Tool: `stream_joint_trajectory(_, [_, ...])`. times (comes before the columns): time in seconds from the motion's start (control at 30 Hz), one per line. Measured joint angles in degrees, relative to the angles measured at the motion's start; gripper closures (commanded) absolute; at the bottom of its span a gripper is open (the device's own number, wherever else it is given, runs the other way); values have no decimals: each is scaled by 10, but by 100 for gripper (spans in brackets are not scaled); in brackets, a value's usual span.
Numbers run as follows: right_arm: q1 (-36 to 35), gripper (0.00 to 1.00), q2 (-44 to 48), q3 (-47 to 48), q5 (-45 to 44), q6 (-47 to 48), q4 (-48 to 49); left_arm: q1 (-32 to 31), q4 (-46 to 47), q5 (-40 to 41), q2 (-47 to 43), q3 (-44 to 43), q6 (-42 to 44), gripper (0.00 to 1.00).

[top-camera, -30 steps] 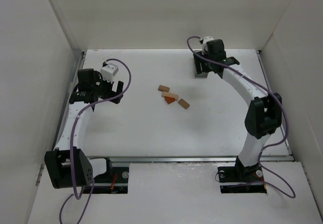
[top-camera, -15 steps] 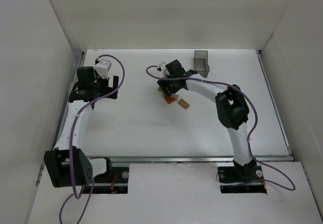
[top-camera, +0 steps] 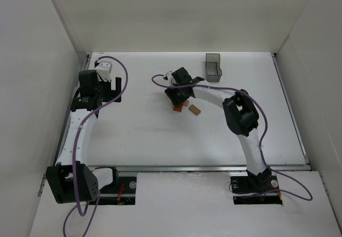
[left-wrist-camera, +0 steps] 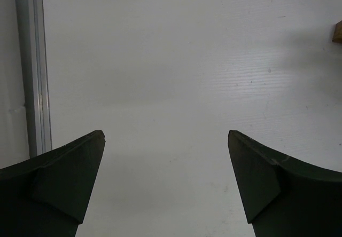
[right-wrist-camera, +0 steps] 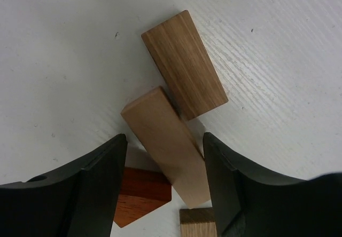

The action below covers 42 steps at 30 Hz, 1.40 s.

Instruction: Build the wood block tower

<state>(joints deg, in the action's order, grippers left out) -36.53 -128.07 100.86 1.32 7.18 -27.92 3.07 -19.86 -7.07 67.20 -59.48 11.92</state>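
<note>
Wood block tower (top-camera: 194, 110): nothing stacked, pieces loose and flat; all the building is left, I judge. Right gripper (right-wrist-camera: 164, 138) jaws half spread, astride the pale block (right-wrist-camera: 165, 151); I cannot tell contact. Orange roof piece (right-wrist-camera: 140, 194) sits beside one finger, brown block (right-wrist-camera: 184, 63) just beyond the tips. Left gripper (left-wrist-camera: 164, 135) jaws spread wide, empty, well apart from the pieces.

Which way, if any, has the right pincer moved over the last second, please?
Yes: the right pincer swung left, away from the grey bin at the far edge, and now sits over the wood blocks mid-table.
</note>
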Motion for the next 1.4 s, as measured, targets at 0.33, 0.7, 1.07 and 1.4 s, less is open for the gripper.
stream_joint_trajectory(0.33, [-6,66,-2,-5,0,-3,3,0,-4,-18,0,7,9,2])
stream_joint_trajectory(0.7, [-10,85,-1,-5,-4,-4,5,-2,-25,-87,0,8,54,5])
stream_joint_trajectory(1.07, [-19,94,7,-5,-4,-4,1,-4,-41,-135,0,8,102,7])
stream_joint_trajectory(1.4, [-22,97,117,-23,15,-8,34,-5,-48,-137,0,4,160,7])
